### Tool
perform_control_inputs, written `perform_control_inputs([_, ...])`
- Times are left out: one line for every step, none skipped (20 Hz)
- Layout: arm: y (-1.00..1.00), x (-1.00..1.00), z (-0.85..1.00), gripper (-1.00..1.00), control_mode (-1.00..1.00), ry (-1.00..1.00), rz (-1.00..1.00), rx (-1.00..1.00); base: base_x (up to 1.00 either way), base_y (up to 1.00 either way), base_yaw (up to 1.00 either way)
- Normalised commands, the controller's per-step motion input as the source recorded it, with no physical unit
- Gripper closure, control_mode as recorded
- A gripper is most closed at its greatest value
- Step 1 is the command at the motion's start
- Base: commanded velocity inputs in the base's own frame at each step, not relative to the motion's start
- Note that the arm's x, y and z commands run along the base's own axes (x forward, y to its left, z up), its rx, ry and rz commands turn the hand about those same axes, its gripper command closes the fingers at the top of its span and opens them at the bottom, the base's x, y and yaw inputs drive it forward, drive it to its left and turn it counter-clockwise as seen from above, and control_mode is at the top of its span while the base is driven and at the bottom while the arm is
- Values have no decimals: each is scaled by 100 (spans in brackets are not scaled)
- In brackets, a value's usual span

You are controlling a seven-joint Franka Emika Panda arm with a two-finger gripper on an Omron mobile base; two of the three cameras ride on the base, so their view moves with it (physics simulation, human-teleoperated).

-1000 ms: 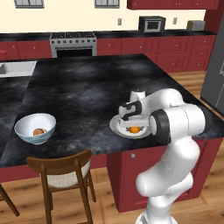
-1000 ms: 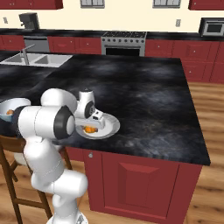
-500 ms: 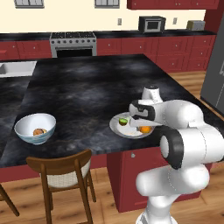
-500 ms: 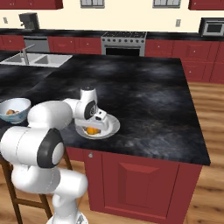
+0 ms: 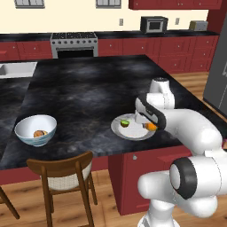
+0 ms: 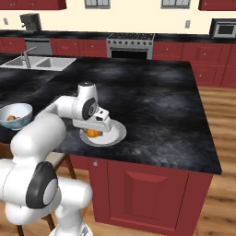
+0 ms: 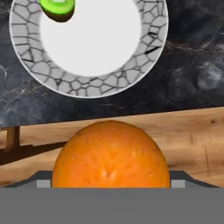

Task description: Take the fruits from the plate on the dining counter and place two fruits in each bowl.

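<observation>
My gripper (image 5: 148, 123) hangs just over the right side of the plate (image 5: 128, 135), shut on the bright orange fruit (image 5: 151, 126). In the hand view the orange fruit (image 7: 110, 155) bulges large between the jaws. A green kiwi (image 7: 59, 8) lies on the plate (image 7: 65, 83) behind it, also seen as a green kiwi (image 5: 125, 123) on the plate's left half. From the right base the gripper (image 6: 95, 131) covers the orange fruit (image 6: 93, 133) over the plate (image 6: 117, 133). A white bowl (image 5: 35, 131) far to the left holds a tan fruit (image 5: 40, 133).
The black dining counter (image 5: 84, 93) stretches back from the plate, whose near rim lies close to the counter's front edge. A wooden chair (image 5: 62, 170) stands below that edge near the bowl (image 6: 15, 116). A sink (image 6: 39, 63) sits at the far left.
The arm's elbow has swung out to the side. The gripper, with the orange fruit in it, has shifted from the plate's middle toward its right rim, uncovering the green kiwi.
</observation>
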Motion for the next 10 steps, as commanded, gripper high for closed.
perform_control_inputs([1, -34, 49, 100, -100, 0, 0, 0, 0, 0, 0])
perform_control_inputs([1, -31, 46, 100, -100, 0, 0, 0, 0, 0, 0])
perform_control_inputs([0, -36, 36, 100, -100, -1, 0, 0, 0, 0, 0])
perform_control_inputs([0, -34, 29, 100, -100, 0, 0, 0, 0, 0, 0])
perform_control_inputs([0, -35, 30, 100, -100, 0, 0, 0, 0, 0, 0])
perform_control_inputs([0, -26, 31, 100, -100, -1, 0, 0, 0, 0, 0])
perform_control_inputs([0, -20, 29, 100, -100, 0, 0, 0, 0, 0, 0])
perform_control_inputs([0, -1, 29, 100, -100, -3, 2, 0, 0, 0, 0])
perform_control_inputs([1, 0, 27, 100, -100, -5, 3, 0, 0, 0, 0])
perform_control_inputs([4, -5, 17, 100, -100, -3, 0, 0, 0, 0, 0])
